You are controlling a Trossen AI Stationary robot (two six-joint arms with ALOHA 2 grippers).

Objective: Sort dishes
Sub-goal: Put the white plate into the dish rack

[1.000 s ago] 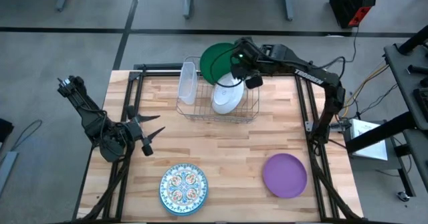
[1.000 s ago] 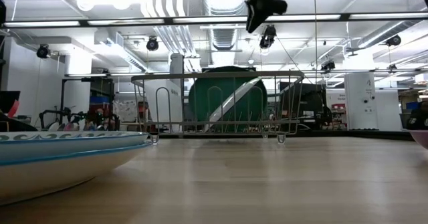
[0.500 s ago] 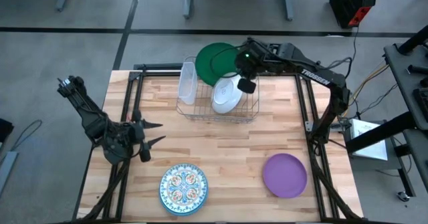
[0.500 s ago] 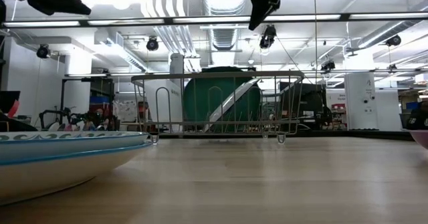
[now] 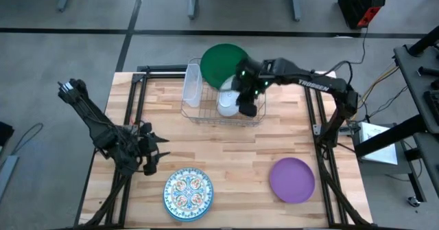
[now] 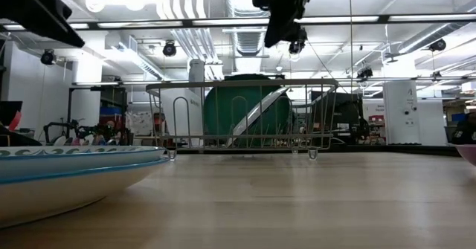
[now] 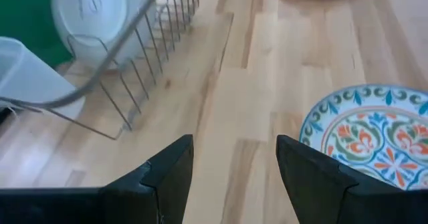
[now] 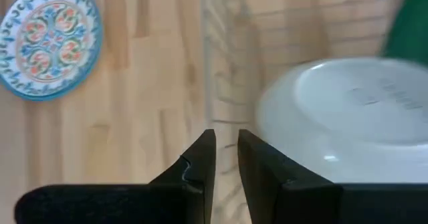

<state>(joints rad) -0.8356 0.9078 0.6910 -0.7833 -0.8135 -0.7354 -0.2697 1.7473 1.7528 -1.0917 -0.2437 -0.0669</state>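
A dark green plate [image 5: 221,63] stands on edge at the far side of the wire rack [image 5: 221,122]. A white-backed plate [image 5: 227,101] leans in the rack in front of it. A patterned plate [image 5: 188,192] lies flat near the front edge, and a purple plate [image 5: 292,180] lies flat at the front right. My right gripper [image 5: 245,109] hovers above the rack's right part, over the white plate [image 8: 348,117], its fingers a narrow gap apart on nothing. My left gripper [image 5: 155,155] hangs open just left of the patterned plate [image 7: 368,137], holding nothing.
A clear plastic tub [image 5: 193,86] stands on edge at the rack's left end. Bare wood lies between the rack and the two flat plates. The table's dark frame rails run along its left and right sides.
My right gripper has left the green plate's rim and come toward the near edge and down, now above the white plate in the rack. My left gripper has moved toward the near edge, closer to the patterned plate, tipping downward.
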